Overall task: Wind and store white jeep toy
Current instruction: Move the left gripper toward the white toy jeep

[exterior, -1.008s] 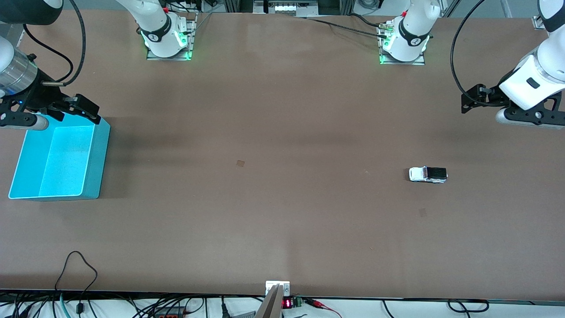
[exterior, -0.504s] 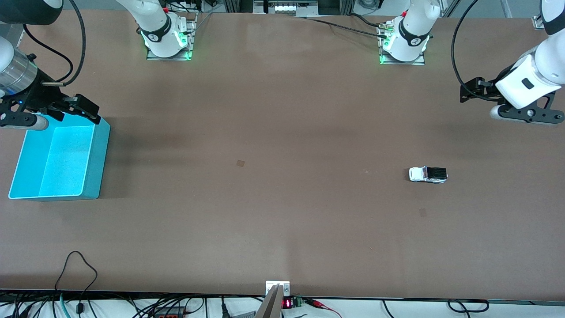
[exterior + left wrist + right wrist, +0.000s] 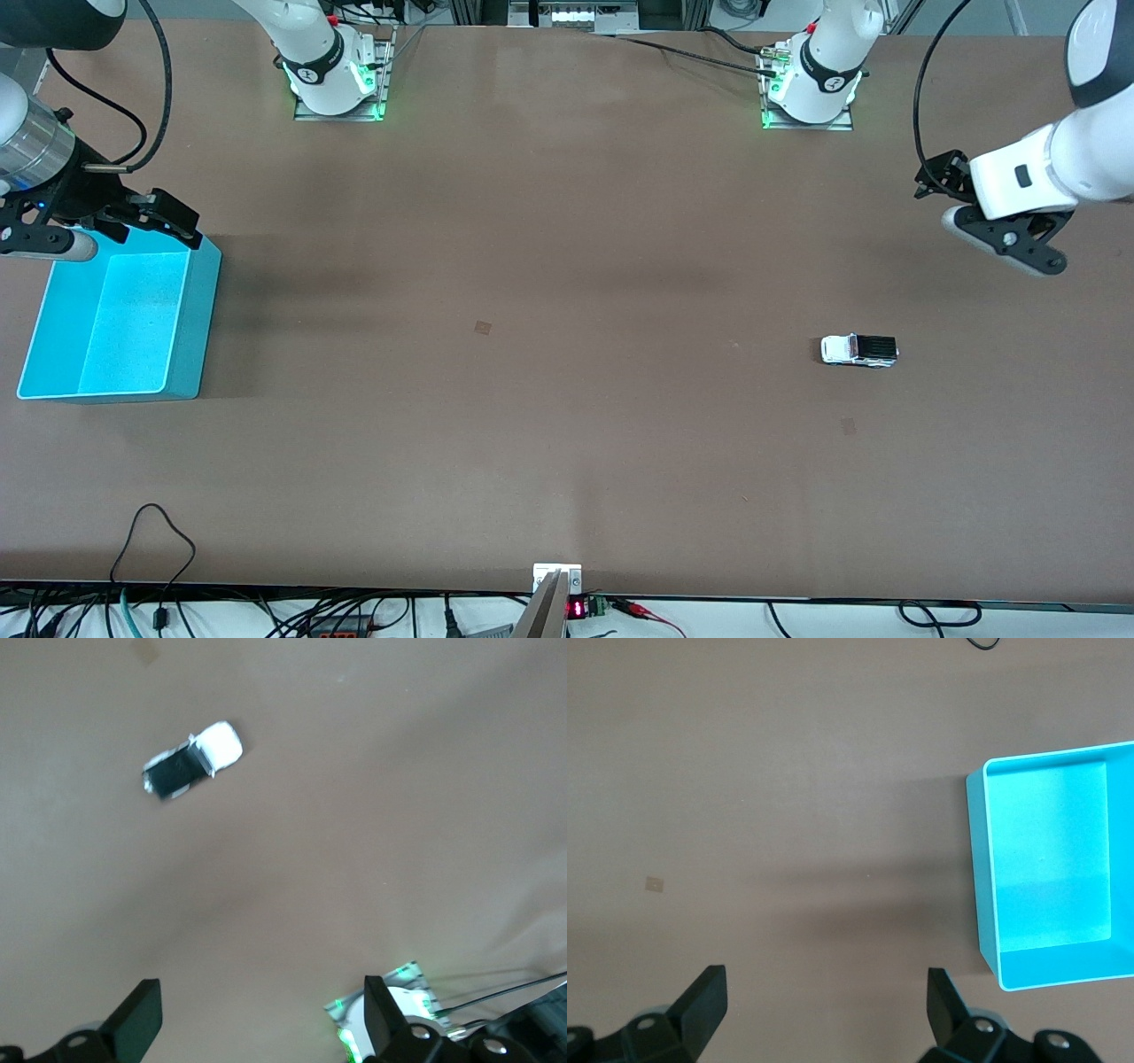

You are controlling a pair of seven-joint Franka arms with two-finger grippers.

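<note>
On the brown table [image 3: 567, 399], the largest object is the cyan bin [image 3: 115, 328], which stands empty at the right arm's end; the smallest is the white jeep toy [image 3: 858, 349], which rests on its wheels on the bare surface toward the left arm's end, well apart from the bin and nearer to the front camera than both arm bases. Right gripper [image 3: 133, 221] hangs high over the bare table beside the bin, its fingers [image 3: 700, 1001] spread wide and holding nothing; this arm appears to wait. Left gripper [image 3: 948, 190] is in the air over the table at its own end, not yet above the toy, fingers [image 3: 137, 1019] likewise fully parted and empty; its wrist view shows the jeep [image 3: 192, 759] lying free on the table, untouched. Step in hand, as judged from this layout: the approach to the first grasp, with neither winding nor storing begun. Next move, as a judgement: the left gripper must travel over the toy, align its parted fingers across the narrow body, and descend until they straddle it before closing. Because the toy is small and sits on wheels, a poorly centred closure could nudge it away. Winding would then likely require drawing it backward along the table, and storing requires carrying it the length of the table to the bin.
</note>
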